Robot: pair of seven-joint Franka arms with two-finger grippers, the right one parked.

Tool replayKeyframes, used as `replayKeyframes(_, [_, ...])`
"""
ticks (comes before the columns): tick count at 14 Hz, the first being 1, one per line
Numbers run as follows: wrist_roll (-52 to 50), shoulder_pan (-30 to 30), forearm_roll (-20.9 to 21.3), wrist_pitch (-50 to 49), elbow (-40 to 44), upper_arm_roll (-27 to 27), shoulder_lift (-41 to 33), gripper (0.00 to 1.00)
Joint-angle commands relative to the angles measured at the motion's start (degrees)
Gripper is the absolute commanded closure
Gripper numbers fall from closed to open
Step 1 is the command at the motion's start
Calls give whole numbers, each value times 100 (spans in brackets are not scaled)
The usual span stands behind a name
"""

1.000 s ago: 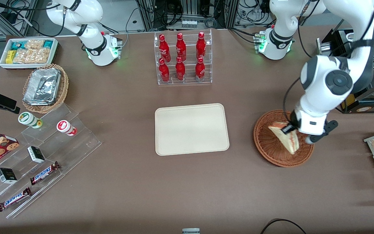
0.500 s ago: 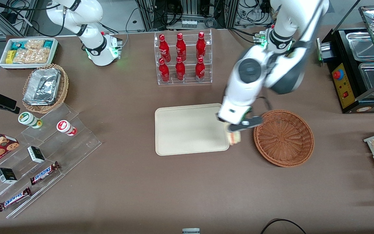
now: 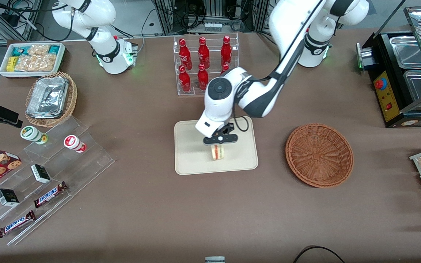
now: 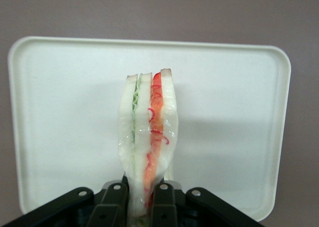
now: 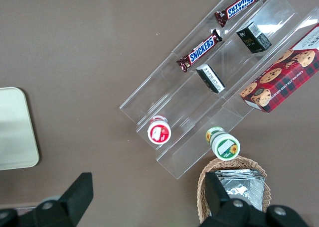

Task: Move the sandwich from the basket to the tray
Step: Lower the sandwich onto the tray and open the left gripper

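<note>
One step remains: release. The gripper [image 3: 218,143] clamps the sandwich [image 3: 217,152] above the tray [image 3: 192,162]. The basket [image 3: 319,155] holds nothing.

Matt cream plastic tray [image 3: 192,164], glossy clear-wrapped sandwich [image 4: 148,137], rough woven wicker basket [image 3: 319,155], matt blk gripper [image 4: 144,199]

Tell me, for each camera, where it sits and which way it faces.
Front view: high, facing both arms, looking down on the table; the gripper holds the sandwich above the tray.
Left wrist view: looks down past the fingers at sandwich and tray.
Right wrist view: looks down on snack shelves; parked fingers show.
All three views show the tray.
</note>
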Motion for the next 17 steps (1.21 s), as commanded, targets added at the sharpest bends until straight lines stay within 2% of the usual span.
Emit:
replayKeyframes(1, [-136, -187, 331, 98, 270, 89, 309, 100])
replayKeyframes(6, [-435, -336, 614, 248, 244, 97, 573, 100])
replayKeyframes(7, [-470, -336, 614, 257, 243, 97, 573, 57])
replayKeyframes(8, [-453, -336, 622, 257, 243, 97, 573, 4])
replayKeyframes(9, [-462, -328, 623, 248, 252, 97, 556, 0])
replayKeyframes(11, [-488, -310, 596, 170, 270, 97, 433, 0])
replayKeyframes(15, [-506, -188, 508, -813, 305, 132, -461, 0])
replayKeyframes(17, [-514, 93, 491, -1384, 305, 124, -997, 0])
